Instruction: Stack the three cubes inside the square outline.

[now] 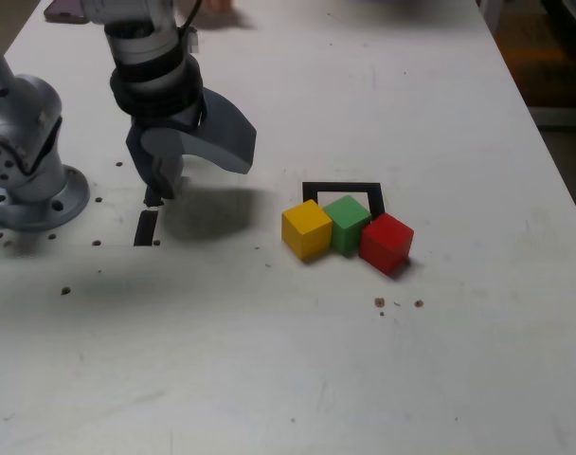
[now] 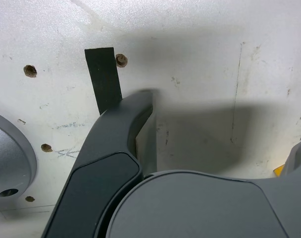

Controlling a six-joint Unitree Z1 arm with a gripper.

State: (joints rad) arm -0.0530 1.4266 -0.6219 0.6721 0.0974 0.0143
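Observation:
Three cubes sit side by side and touching in the exterior view: yellow [image 1: 307, 227], green [image 1: 348, 223] and red [image 1: 387, 242]. Behind them lies the black square outline [image 1: 340, 188]; the green cube covers part of its front, and the other two stand at its front corners. None is stacked. My gripper [image 1: 198, 180] hangs well to the exterior view's left of the cubes, pointing down at the table, open and empty, one jaw swung wide. The wrist view shows my gripper [image 2: 220, 124], its dark finger [image 2: 121, 129] and a sliver of the yellow cube [image 2: 278, 171].
A short black strip [image 1: 147, 227] [image 2: 103, 77] lies on the white table under the fixed finger. The arm's round base [image 1: 23, 190] stands at the exterior view's left. Small holes [image 1: 398, 303] dot the table. The table's edge [image 1: 553, 161] runs down the right.

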